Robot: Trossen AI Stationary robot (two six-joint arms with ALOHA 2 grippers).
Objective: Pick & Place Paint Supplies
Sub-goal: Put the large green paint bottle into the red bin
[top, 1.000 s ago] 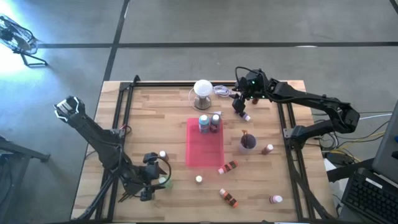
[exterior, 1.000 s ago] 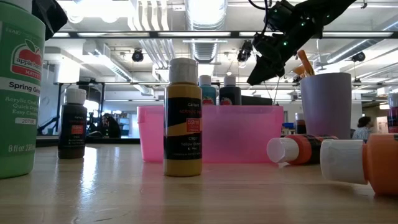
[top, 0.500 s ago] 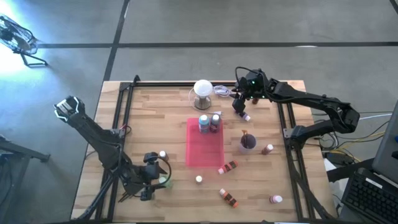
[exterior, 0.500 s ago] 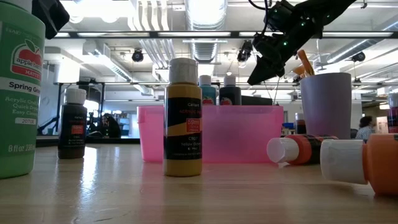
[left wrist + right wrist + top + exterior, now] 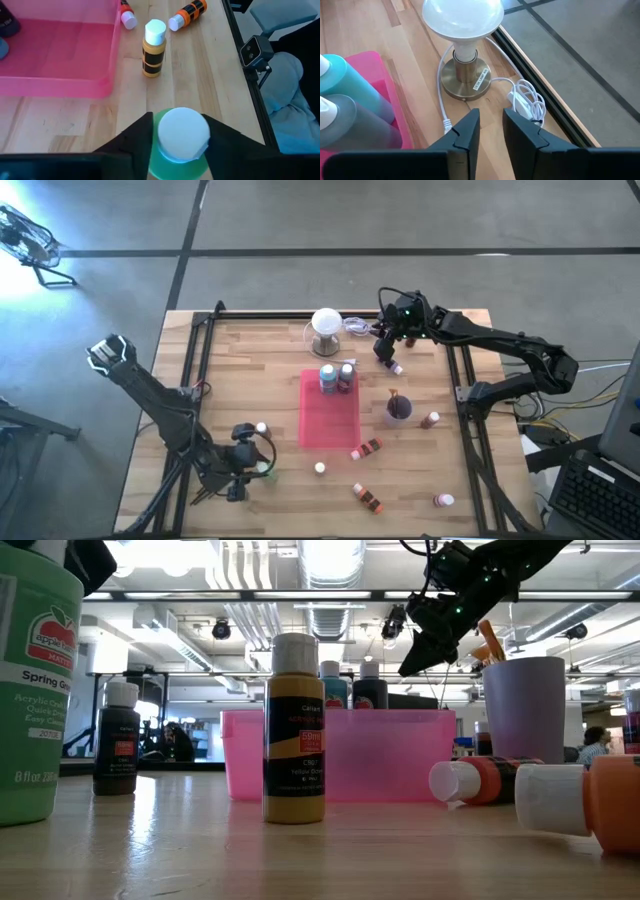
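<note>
High view: pink tray [image 5: 329, 425] lies mid-table and serves as ref. Teal bottle [image 5: 327, 376] and dark bottle [image 5: 346, 375] stand upright inside tray, at its far end.

Left gripper [image 5: 176, 131] is near-left of tray. Its fingers [image 5: 134, 138] flank a green bottle [image 5: 181, 150] just below the white cap, touching or nearly touching both sides; firm grasp cannot be confirmed. Green bottle appears slightly tilted in low view [image 5: 35, 690]. Small dark bottle [image 5: 261, 428] stands just beyond it.

Right gripper [image 5: 384, 350] is beyond tray's far-right corner, raised off the table. Fingers [image 5: 465, 131] stand nearly together w/ a narrow gap; nothing visible between them. A dark purple bottle [image 5: 396, 367] lies on the table directly below/next to it.

Lamp [image 5: 325, 326] w/ white bulb and brass base stands beyond tray's far end, cord trailing right.

Right of tray: purple cup [image 5: 398, 408] w/ brush inside, then a brown bottle [image 5: 430, 420] further right.

Near side of tray: yellow bottle [image 5: 153, 48] upright; orange bottle [image 5: 188, 13] on its side near tray's near-right corner. One more bottle lies further toward the table's near edge [image 5: 367, 498], [image 5: 442, 501] another stands upright further right.
</note>
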